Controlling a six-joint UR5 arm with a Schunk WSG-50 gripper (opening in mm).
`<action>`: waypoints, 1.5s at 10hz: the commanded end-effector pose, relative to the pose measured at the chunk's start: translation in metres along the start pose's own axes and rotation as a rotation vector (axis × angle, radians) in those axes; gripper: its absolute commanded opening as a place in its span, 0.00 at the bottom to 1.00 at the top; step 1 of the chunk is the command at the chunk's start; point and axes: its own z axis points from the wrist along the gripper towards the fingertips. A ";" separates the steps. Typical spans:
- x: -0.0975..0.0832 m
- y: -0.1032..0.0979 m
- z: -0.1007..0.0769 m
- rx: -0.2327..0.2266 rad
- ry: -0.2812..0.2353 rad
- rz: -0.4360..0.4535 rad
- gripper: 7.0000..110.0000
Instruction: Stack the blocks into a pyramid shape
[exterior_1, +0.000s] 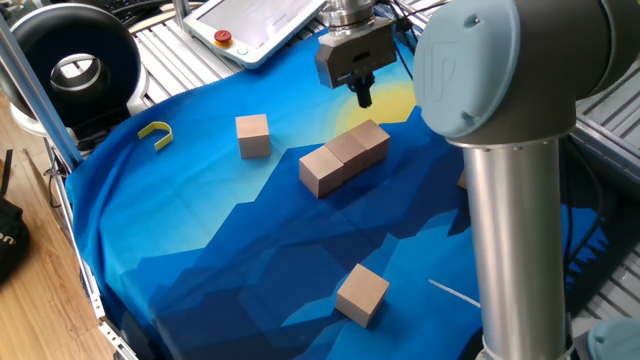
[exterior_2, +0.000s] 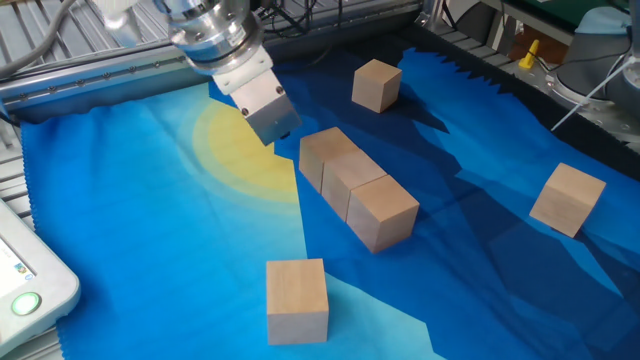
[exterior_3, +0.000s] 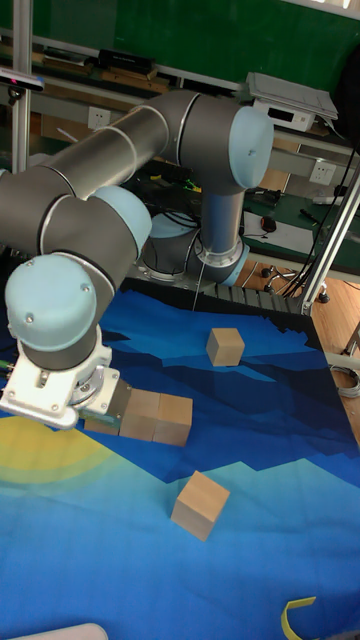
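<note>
The hand (exterior_1: 364, 97) is hanging empty over the yellow patch of the blue cloth (exterior_2: 150, 260), fingers pressed together; three blocks (exterior_2: 356, 198) are sitting touching in a row just beside it; the other blocks are lying scattered, well apart.

Three elevated cameras face the row of blocks (exterior_1: 344, 156) (exterior_2: 355, 186) (exterior_3: 150, 416) from different sides, one closer, all sharing it.

Blue cloth (exterior_1: 230, 250) with yellow sun patch covers table. Small yellow hook (exterior_1: 156, 132) lies near one cloth edge (alone there). White pendant (exterior_1: 255, 25) rests beyond far edge.
</note>
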 end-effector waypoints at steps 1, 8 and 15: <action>-0.008 0.014 -0.022 -0.068 -0.093 -0.039 0.00; -0.076 0.023 -0.085 -0.136 -0.392 -0.079 0.00; -0.107 -0.018 -0.098 -0.010 -0.484 -0.029 0.00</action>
